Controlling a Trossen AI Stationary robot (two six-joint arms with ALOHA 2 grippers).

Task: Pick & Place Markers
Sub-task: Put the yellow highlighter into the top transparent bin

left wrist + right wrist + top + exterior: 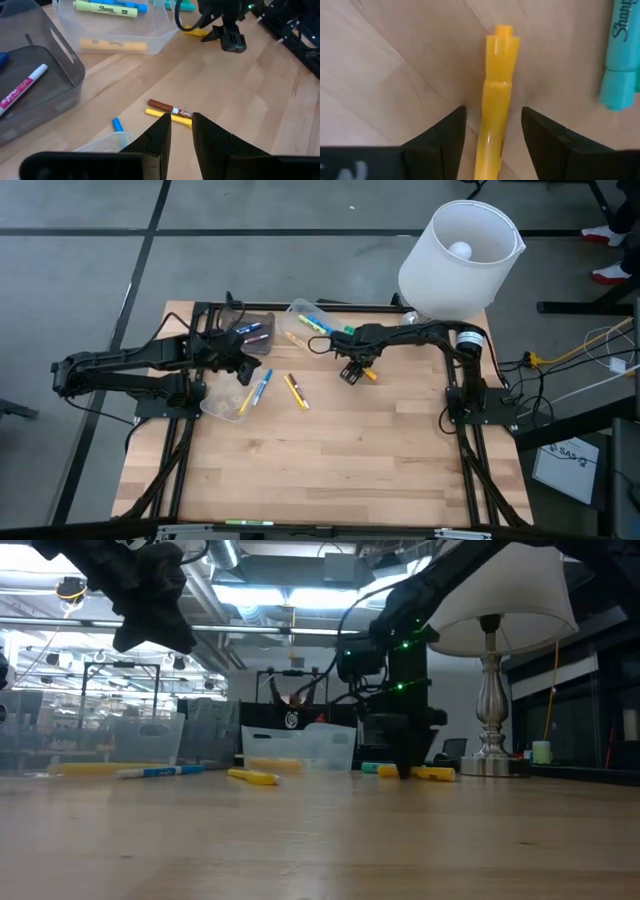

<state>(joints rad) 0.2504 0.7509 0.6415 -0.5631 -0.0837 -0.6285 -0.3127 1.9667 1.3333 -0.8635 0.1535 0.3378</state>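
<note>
A yellow-orange marker lies flat on the wooden table. My right gripper points down over it, open, one finger on each side with a gap to both. My left gripper hangs above the table's left part, open by a narrow gap, with nothing between its fingers. Below and ahead of it lie a brown marker and a yellow marker side by side, plus a blue one. More markers lie in the clear container and the grey container.
A teal highlighter lies on the table close to my right gripper. A third clear container sits at the near left with a yellow marker in it. A white-shaded lamp stands at the far right corner.
</note>
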